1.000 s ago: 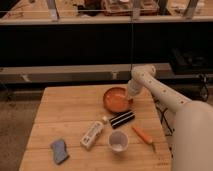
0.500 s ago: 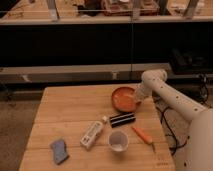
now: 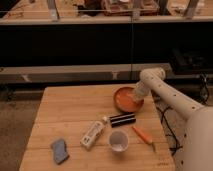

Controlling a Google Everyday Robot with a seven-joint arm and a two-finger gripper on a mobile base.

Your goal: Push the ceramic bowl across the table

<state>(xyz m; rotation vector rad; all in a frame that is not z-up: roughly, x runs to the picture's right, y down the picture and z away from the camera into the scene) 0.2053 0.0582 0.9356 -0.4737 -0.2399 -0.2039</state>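
Note:
The orange-terracotta ceramic bowl (image 3: 125, 100) sits on the light wooden table (image 3: 70, 107), near the far right corner and close to the right edge. My gripper (image 3: 135, 95) comes down from the white arm's elbow (image 3: 152, 77) and rests at the bowl's right inner side, touching or just above it. The wrist hides part of the bowl's right rim.
A black rectangular object (image 3: 122, 119) lies just in front of the bowl. A white bottle (image 3: 93, 134), a small white cup (image 3: 117, 141), an orange carrot-like object (image 3: 142, 135) and a grey-blue sponge (image 3: 60, 150) lie nearer the front. Dark shelving stands behind the table.
The bowl has slid to the right toward the table's right edge, with the gripper moving along with it. The black object has turned slightly; the other items have not moved.

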